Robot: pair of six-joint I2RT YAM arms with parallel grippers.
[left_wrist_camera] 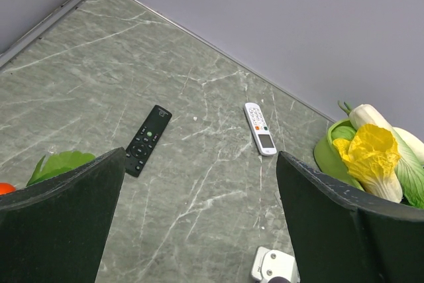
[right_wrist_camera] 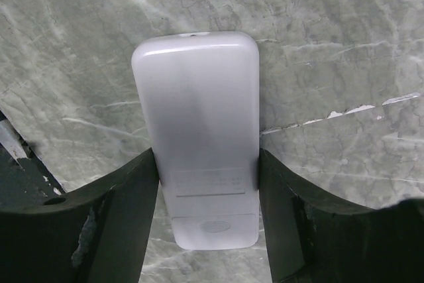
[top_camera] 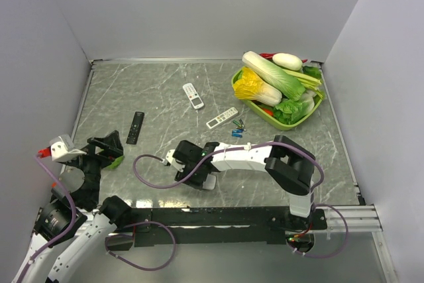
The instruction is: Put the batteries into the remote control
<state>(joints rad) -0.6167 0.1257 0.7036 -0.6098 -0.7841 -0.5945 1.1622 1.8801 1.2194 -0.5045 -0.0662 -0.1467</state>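
**R gripper (right_wrist_camera: 207, 157) clenched on white remote (right_wrist_camera: 199, 130); L gripper (left_wrist_camera: 201, 157) released.**

White remote lies back side up on marble table (top_camera: 159, 84), near-centre. One R finger (right_wrist_camera: 126, 217) presses each long side. Batteries (top_camera: 237, 127): small cluster of blue, green & dark cells on table, far-right of R gripper & apart from it. They sit just beside right end of 2nd white remote (top_camera: 222, 118) & near green basket (top_camera: 289, 124) of vegetables. 3rd white remote (top_camera: 193, 96) lies farther back, centre. Black remote (top_camera: 135, 127) lies to left. L gripper is at near-left above table, jaws wide apart, nothing between them.
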